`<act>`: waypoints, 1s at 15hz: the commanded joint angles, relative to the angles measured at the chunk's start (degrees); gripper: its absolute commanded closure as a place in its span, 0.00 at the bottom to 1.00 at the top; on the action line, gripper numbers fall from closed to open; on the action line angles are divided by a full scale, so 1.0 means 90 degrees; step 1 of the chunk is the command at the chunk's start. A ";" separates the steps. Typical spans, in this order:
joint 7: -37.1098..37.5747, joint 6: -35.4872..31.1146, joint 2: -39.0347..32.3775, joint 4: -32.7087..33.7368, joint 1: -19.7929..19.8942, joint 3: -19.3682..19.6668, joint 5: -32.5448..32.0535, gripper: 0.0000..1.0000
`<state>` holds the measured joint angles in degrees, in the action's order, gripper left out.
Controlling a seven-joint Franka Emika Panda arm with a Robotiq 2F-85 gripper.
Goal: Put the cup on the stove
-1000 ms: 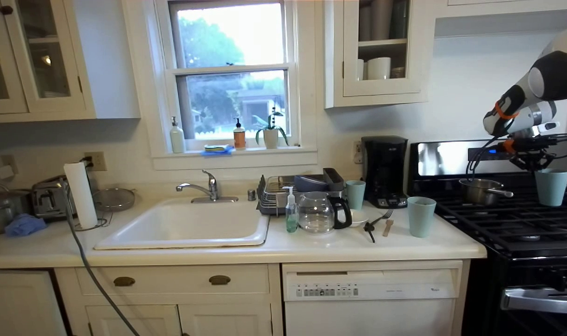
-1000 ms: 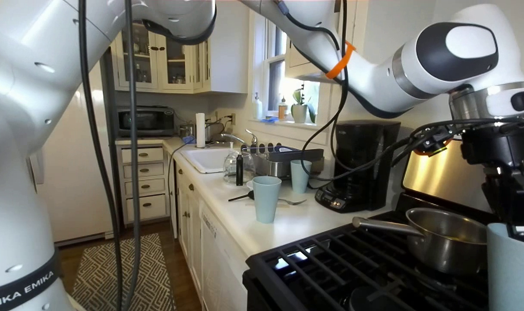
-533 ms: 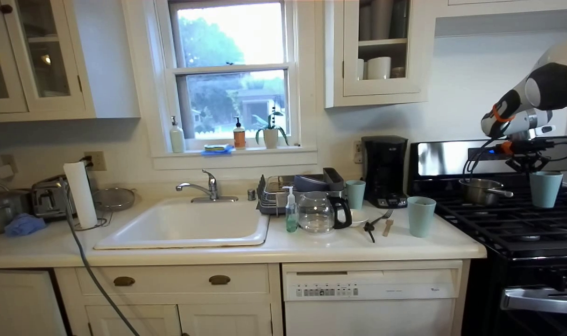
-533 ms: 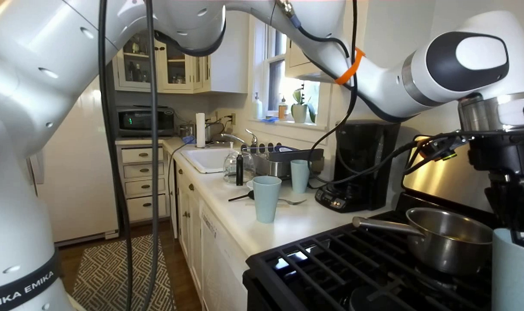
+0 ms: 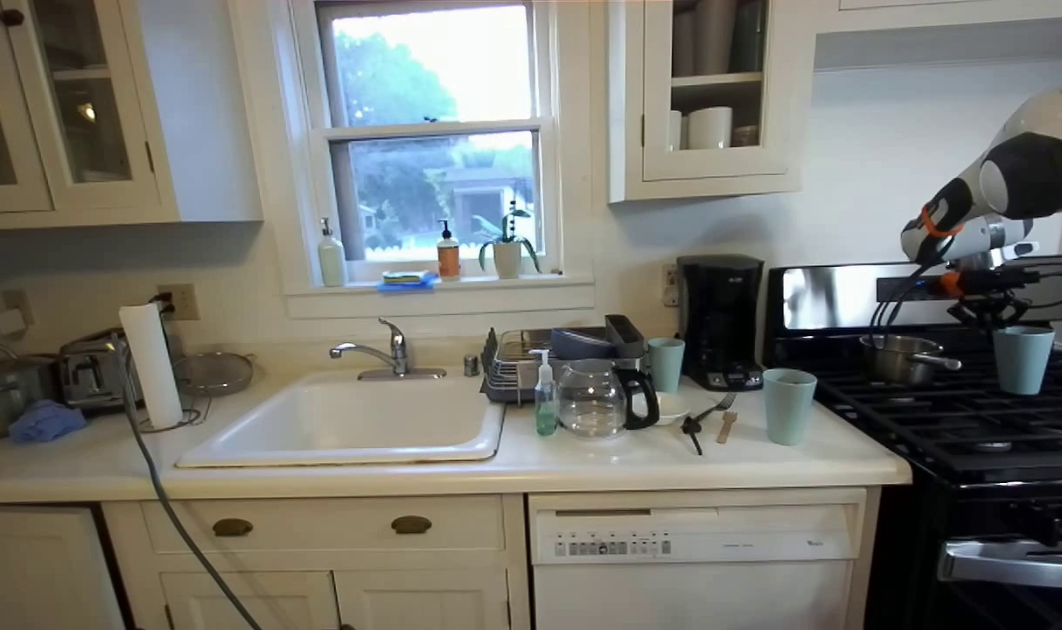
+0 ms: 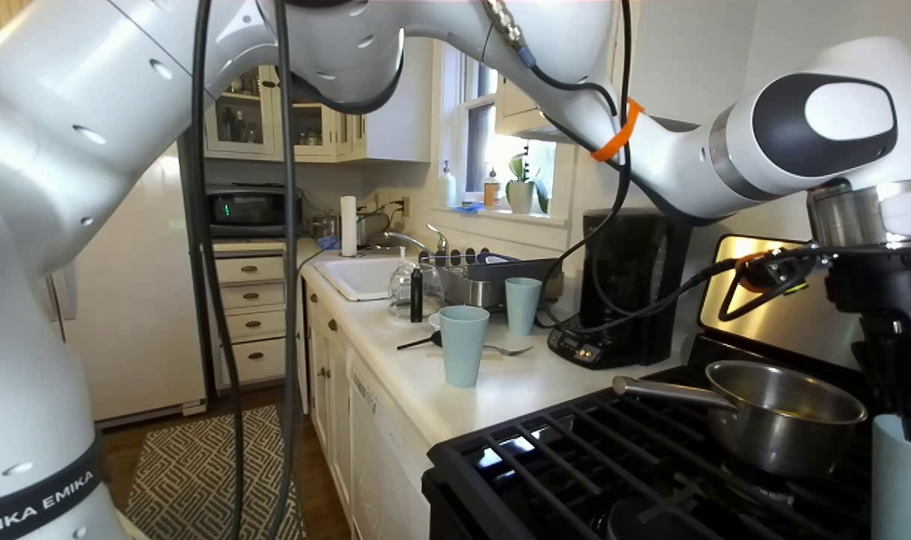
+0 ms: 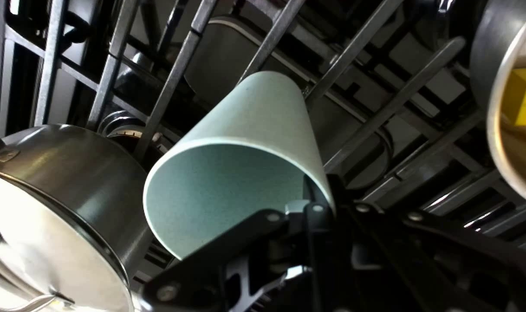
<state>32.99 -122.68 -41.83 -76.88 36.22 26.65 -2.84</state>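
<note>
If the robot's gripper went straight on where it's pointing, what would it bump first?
Probably the burner grates on the stove. The gripper pinches the cup by its rim, so the cup's bottom would likely touch first. Whether there is any gap underneath isn't clear.

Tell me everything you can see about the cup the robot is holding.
The cup is plain pale mint-green, without a handle, and tapers toward its base. Its matte-looking surface could be plastic or ceramic. It is roughly upright, mouth up, over the stove; whether its base touches the grates is unclear. The gripper pinches its wall at the rim, one finger inside, one outside. The visible inside shows no contents. The wrist view shows it between a lidded pot and an open pan.
</note>
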 commanded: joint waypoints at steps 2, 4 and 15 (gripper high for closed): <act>-0.0465 0.0156 -0.0068 0.0236 0.0275 -0.0249 0.0409 0.99; -0.0600 0.0143 -0.0053 0.0252 0.0326 -0.0284 0.0489 0.99; -0.1002 0.0012 -0.0026 0.0146 0.0315 -0.0233 0.0347 0.30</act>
<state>25.79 -122.66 -41.89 -76.19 38.27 25.05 -0.02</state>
